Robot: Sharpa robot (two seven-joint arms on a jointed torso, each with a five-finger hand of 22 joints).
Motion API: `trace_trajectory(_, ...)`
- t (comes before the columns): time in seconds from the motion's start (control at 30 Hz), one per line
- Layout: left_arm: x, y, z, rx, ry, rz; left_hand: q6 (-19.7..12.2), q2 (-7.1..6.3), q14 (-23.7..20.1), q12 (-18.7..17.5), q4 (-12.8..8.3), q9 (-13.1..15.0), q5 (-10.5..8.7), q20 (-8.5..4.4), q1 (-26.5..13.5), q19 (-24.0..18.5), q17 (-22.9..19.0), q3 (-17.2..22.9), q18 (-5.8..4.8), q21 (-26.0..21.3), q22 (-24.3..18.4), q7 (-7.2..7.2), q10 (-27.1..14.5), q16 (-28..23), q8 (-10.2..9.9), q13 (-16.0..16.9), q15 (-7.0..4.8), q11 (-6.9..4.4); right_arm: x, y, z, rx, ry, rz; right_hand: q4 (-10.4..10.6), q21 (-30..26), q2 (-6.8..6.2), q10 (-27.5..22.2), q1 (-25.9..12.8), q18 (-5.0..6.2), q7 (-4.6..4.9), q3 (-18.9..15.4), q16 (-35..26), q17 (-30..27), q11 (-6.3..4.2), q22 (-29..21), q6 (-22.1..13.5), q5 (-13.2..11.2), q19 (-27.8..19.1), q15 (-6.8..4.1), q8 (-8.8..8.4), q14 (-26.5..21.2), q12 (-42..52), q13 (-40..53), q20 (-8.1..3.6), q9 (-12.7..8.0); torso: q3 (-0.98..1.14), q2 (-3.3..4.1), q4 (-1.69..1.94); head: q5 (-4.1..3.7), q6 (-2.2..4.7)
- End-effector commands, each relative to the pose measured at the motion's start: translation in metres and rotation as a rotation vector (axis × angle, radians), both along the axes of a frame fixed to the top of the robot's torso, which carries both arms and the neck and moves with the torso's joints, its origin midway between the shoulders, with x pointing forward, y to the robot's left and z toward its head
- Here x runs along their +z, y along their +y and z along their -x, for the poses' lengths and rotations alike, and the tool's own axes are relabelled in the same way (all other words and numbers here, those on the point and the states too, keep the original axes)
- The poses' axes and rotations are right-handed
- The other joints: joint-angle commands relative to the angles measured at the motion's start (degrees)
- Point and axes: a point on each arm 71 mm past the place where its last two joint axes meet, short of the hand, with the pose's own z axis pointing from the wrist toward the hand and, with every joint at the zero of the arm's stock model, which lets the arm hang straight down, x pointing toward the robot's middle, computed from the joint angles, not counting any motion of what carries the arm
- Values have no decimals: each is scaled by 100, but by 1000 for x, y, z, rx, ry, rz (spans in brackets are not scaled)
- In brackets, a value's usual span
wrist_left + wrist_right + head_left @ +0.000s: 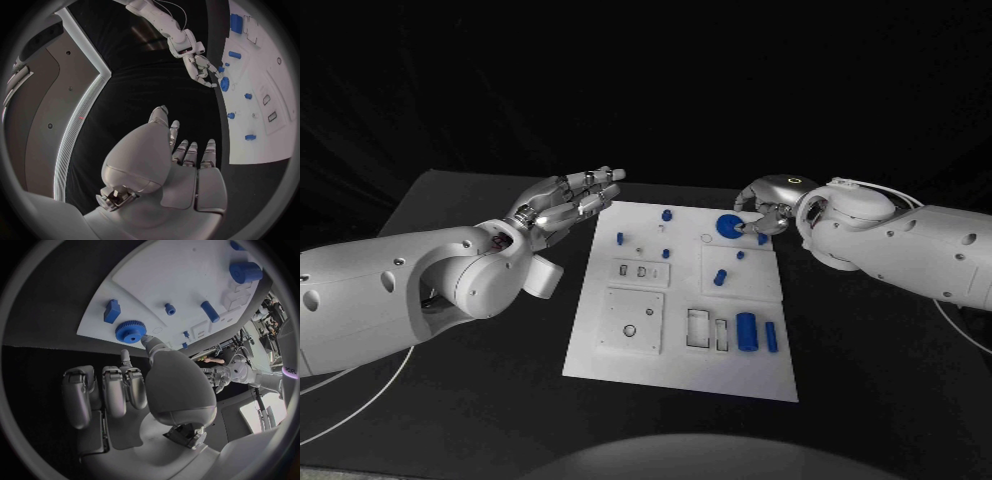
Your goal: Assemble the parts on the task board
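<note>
Right hand (769,213) at board's (632,360) far right corner, fingertip touching the blue toothed gear (730,227) lying flat there, not gripping it. Left hand (567,205) hovers off the board's far left edge, fingers spread, holding nothing.

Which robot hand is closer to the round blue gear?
The right hand. Its fingertips are right at the blue gear near the far end of the task board. The left hand hovers open off the board's opposite side.
</note>
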Motion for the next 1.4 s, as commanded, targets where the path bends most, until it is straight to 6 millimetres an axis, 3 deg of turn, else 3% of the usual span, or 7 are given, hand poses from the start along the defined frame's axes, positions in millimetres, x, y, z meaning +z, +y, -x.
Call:
trace_trajectory(0.03,2,-2,1,-20,-7,10,24,-6,-3,40,10,10,26,43,58,-2,8,32,95,40,-36,19,70,26,39,12,51,7,-2,0,-1,8,-13,36,-42,2,-21,607,63,-72,7,48,19,1507,31,1494,-66,-20,582,30,-32,607,21,1505,34,34,5,2,-7,21,0)
trace_trajectory(0.17,2,-1,2,-19,-7,10,33,-11,0,139,20,12,31,45,77,4,11,36,94,44,-36,54,299,35,57,69,57,53,-4,1,-3,15,-22,43,-86,-3,-17,607,114,-70,3,81,19,1507,30,1490,-78,-22,575,31,-30,607,21,1505,37,68,4,-3,-6,23,-11)
trace_trajectory(0.7,2,0,2,-18,-7,9,32,-17,17,175,26,13,40,48,89,13,21,37,94,50,-34,70,333,68,64,75,68,69,-14,7,-10,13,-5,41,-96,-17,-4,607,113,-64,9,106,19,1507,32,1480,-97,-73,556,33,-44,607,21,1505,40,95,3,0,-2,-7,-36)
trace_trajectory(0.97,2,0,2,-19,-7,10,33,-17,18,176,26,13,41,48,89,13,21,37,94,50,-34,70,334,70,64,75,68,69,-17,12,-11,24,4,38,-82,-22,8,607,52,-62,14,109,19,1507,39,1478,-85,-432,550,40,-78,607,21,1505,48,123,1,-3,-1,0,-56)
trace_trajectory(1.2,2,0,2,-18,-6,9,30,-20,20,183,26,13,43,49,92,16,22,37,94,52,-33,72,338,74,65,75,71,72,-19,15,-11,29,9,35,-71,-30,23,607,25,-59,12,105,19,1507,40,1473,-13,-527,540,41,-51,607,21,1505,50,155,0,-3,-2,28,-79)
trace_trajectory(1.27,2,0,2,-19,-6,9,30,-20,20,183,26,13,43,49,92,16,22,37,94,52,-33,72,338,74,65,75,71,72,-19,16,-11,30,11,34,-86,-32,32,607,41,-58,5,114,19,1507,35,1472,42,-518,538,40,-19,607,21,1505,49,187,1,-2,-2,33,-89)
trace_trajectory(1.4,1,0,1,-20,-6,9,30,-20,20,183,26,13,43,49,92,16,22,37,94,52,-33,72,338,74,65,75,71,72,-21,17,-11,31,17,35,-177,-36,39,607,121,-56,-26,159,19,1507,9,1470,246,-168,534,19,143,607,21,1505,33,382,-1,1,-2,23,-98)
